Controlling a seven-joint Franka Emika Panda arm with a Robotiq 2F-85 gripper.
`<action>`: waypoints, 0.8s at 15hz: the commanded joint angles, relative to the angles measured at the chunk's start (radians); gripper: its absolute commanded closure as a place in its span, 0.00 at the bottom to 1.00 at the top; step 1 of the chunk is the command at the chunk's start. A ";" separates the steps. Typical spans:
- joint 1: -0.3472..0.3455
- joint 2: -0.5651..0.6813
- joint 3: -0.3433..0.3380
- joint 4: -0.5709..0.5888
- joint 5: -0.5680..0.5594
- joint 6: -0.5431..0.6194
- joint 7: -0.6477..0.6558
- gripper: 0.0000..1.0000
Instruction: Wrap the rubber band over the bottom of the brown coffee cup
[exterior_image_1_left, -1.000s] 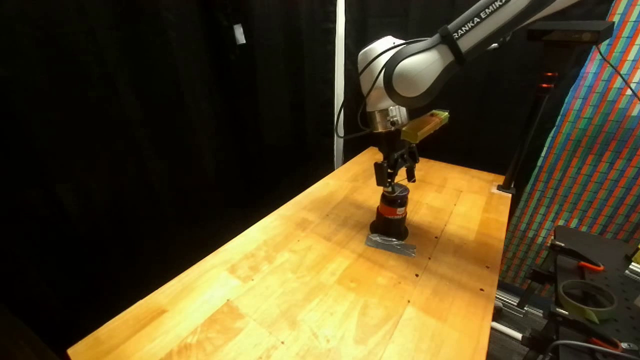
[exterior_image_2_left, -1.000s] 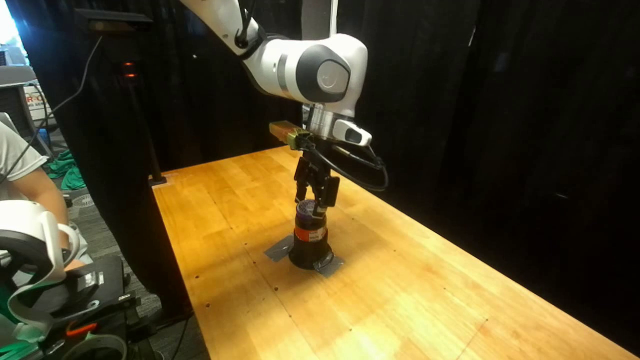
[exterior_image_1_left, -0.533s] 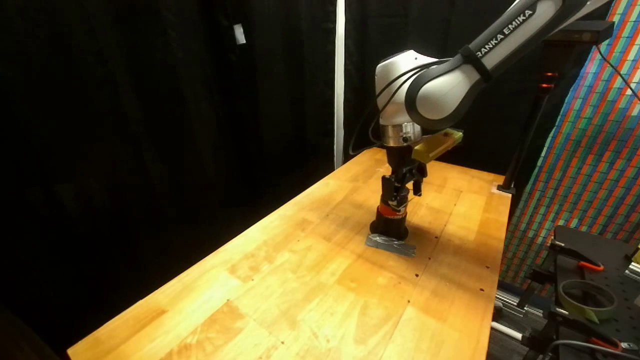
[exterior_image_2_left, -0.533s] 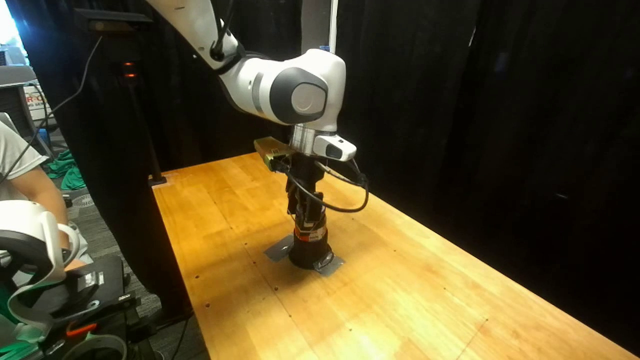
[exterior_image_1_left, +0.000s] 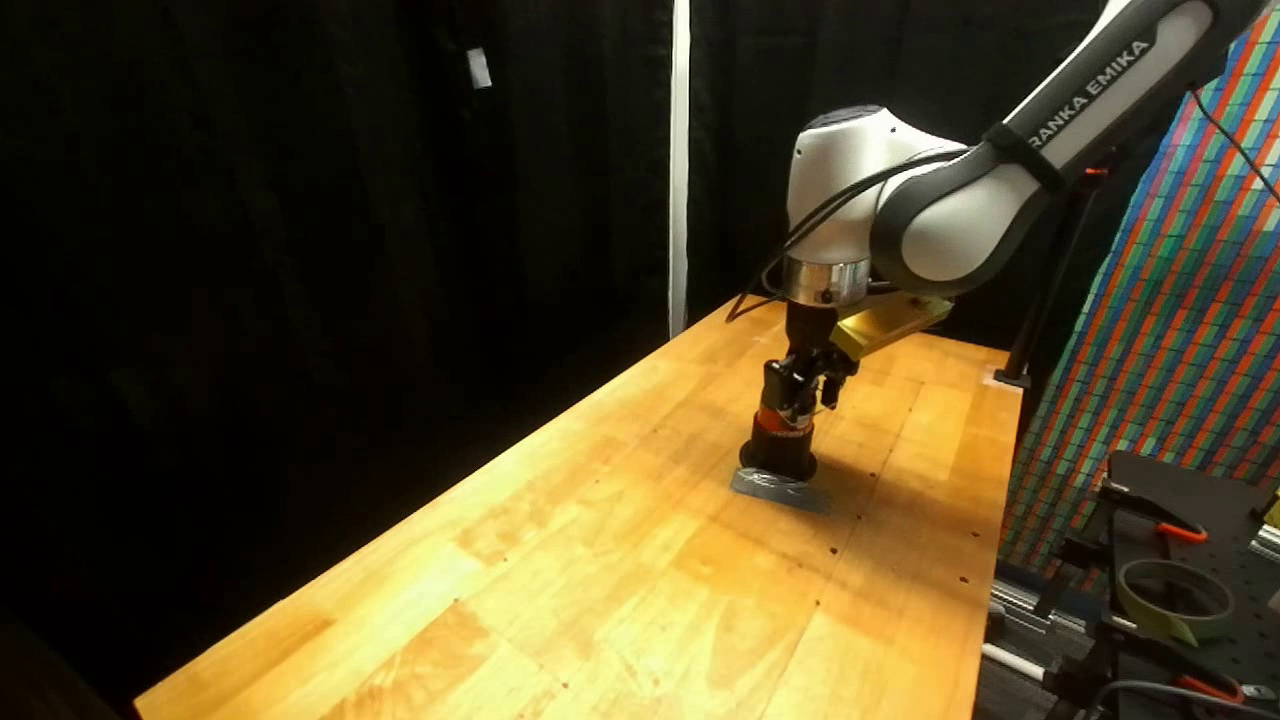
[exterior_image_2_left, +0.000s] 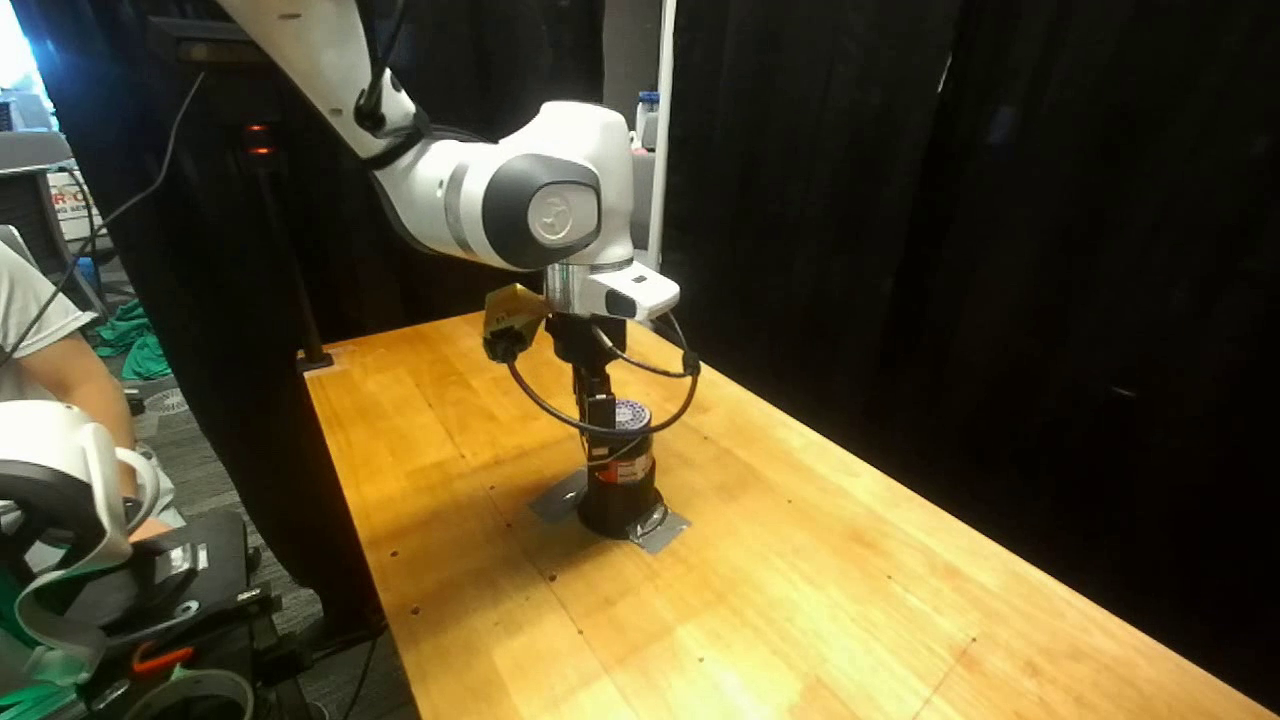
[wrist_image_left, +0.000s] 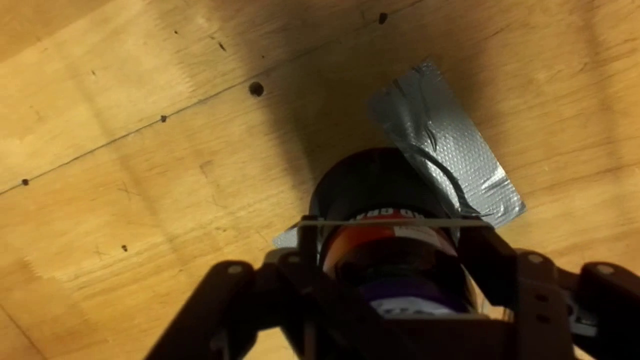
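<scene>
At the far left in an exterior view we see a person's arm (exterior_image_2_left: 85, 385), a white headset (exterior_image_2_left: 60, 440) in front of it. Next, a dark stand (exterior_image_2_left: 290, 270) rises at the corner of the desk (exterior_image_2_left: 430, 385). The white robot arm (exterior_image_2_left: 545, 180) is bent over the desk, a gold-coloured box (exterior_image_2_left: 512, 318) at its wrist. A strip of grey tape (exterior_image_2_left: 560, 497) comes next, touching a flared black base (exterior_image_2_left: 610, 512). Above the base we find the tool (wrist_image_left: 392, 235); in the wrist view its fingers stand well apart, one on either side of the brown coffee cup (exterior_image_2_left: 625, 470), and a pale rubber band (wrist_image_left: 400, 223) is stretched between their tips. Whether fingers or band touch the cup, and whether the band goes all the way round it, we cannot tell. The cup stands up from the base, its label reddish-orange, its patterned purple top facing up. Just right of it, a second strip of tape (exterior_image_2_left: 662, 535) overlaps the base's foot, and at the far right hangs a black curtain (exterior_image_2_left: 950, 300).
</scene>
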 joint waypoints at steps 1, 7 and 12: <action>0.037 -0.092 -0.036 -0.098 -0.106 0.032 0.119 0.58; 0.029 -0.158 -0.011 -0.157 -0.222 0.010 0.221 0.90; 0.012 -0.228 0.003 -0.222 -0.265 0.067 0.290 0.87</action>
